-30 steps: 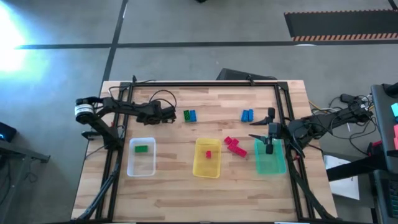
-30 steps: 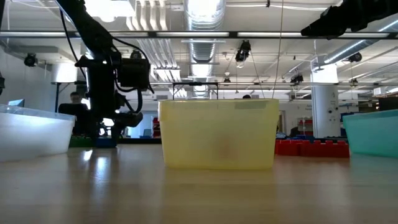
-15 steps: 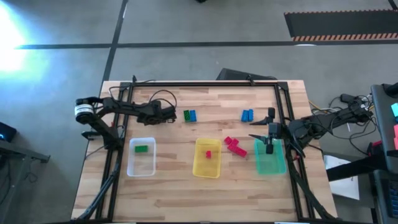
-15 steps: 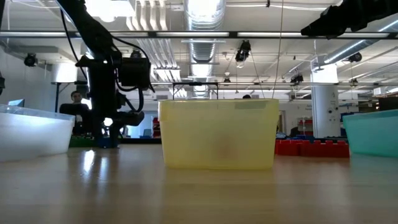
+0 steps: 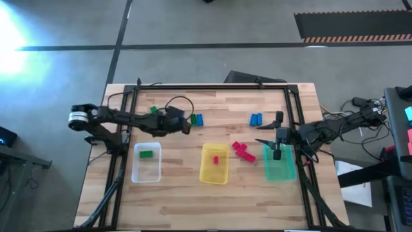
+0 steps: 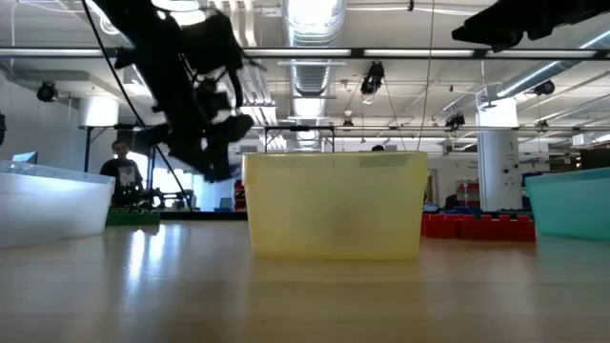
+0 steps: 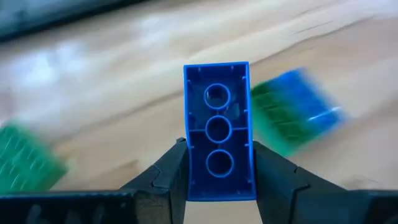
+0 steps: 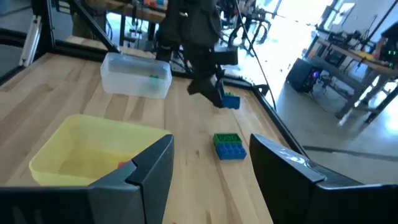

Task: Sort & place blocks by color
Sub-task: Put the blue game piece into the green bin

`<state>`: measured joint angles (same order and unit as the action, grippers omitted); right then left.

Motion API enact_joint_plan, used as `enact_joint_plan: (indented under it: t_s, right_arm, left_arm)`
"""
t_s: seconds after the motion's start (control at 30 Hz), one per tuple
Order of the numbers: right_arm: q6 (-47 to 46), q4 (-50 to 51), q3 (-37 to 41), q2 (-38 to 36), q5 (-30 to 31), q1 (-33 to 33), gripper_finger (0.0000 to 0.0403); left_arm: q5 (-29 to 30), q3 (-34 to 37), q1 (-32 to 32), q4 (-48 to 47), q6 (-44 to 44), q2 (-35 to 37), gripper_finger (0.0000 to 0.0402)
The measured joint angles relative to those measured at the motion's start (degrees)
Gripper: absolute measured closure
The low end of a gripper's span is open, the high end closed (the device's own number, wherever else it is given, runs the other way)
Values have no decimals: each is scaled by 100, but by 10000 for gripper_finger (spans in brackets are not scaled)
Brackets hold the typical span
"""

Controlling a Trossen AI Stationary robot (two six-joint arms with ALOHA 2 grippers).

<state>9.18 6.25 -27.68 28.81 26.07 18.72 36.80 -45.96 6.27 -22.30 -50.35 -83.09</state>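
My left gripper [image 5: 186, 126] hangs above the table's far middle, shut on a blue block [image 7: 217, 124]; the low view shows it raised [image 6: 215, 160]. A joined green-and-blue pair [image 5: 196, 119] lies just beyond it, and a green block [image 5: 153, 111] lies by the arm. Two blue blocks [image 5: 256, 119] lie at the far right. Red blocks [image 5: 242, 150] lie between the yellow and teal trays. My right gripper [image 5: 274, 135] waits open over the teal tray's far end, its fingers apart [image 8: 211, 168]. My left gripper pinches the blue block's two long sides [image 7: 189, 168] between its two fingers, on the half nearer the wrist. The fingers slant down from the table's left. The block juts out past the fingertips, its hollow underside toward the camera, lifted clear of the table.
Three trays stand in a row in the middle. The clear tray [image 5: 147, 169] holds a green block [image 5: 147, 153], the yellow tray [image 5: 215, 171] holds a red block [image 5: 215, 159], and the teal tray [image 5: 280, 167] stands under my right gripper. The nearest third of the table [image 5: 206, 206] is bare wood.
My left gripper has risen from the table with the blue block and swung toward the table's right and near edges, tipping as it went. The block is now lifted clear. The green block that the arm covered now shows.
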Motion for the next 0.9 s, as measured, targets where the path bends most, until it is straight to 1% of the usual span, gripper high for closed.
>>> enact_joint_plan:
  t_s: [0.07, 0.17, 0.2, 0.3, 0.37, 0.5, 0.63, 0.77, 0.9]
  right_arm:
    - [141, -305, 38, 105, -34, 0, 202]
    - [329, -834, 77, 332, -50, 0, 202]
    - [347, -1011, 78, 411, -52, 0, 202]
    - [176, -1641, 86, 680, -52, 0, 202]
    - [81, -2147, 86, 872, -48, 0, 202]
    - [231, -2958, 83, 1313, -156, 0, 202]
    - [304, -3710, 86, 1853, -402, 0, 202]
    - [394, -4651, 86, 2364, -403, 0, 202]
    - [216, -5443, 26, 2741, -335, -17, 202]
  left_arm:
    - [78, -8, -239, 594, 732, 215, 281]
    - [67, 68, -620, 1893, 2130, 484, 281]
    - [-16, 100, -745, 2376, 2633, 550, 281]
    - [-525, 137, -1063, 3670, 3997, 601, 281]
    - [-961, 143, -1198, 4367, 4552, 561, 281]
    - [-1777, 143, -1311, 5588, 5144, 290, 281]
    - [-2443, 143, -1326, 6631, 5356, -139, 281]
    - [-2896, 145, -1326, 7637, 5557, -584, 281]
    - [-2946, 145, -1332, 8399, 5703, -882, 281]
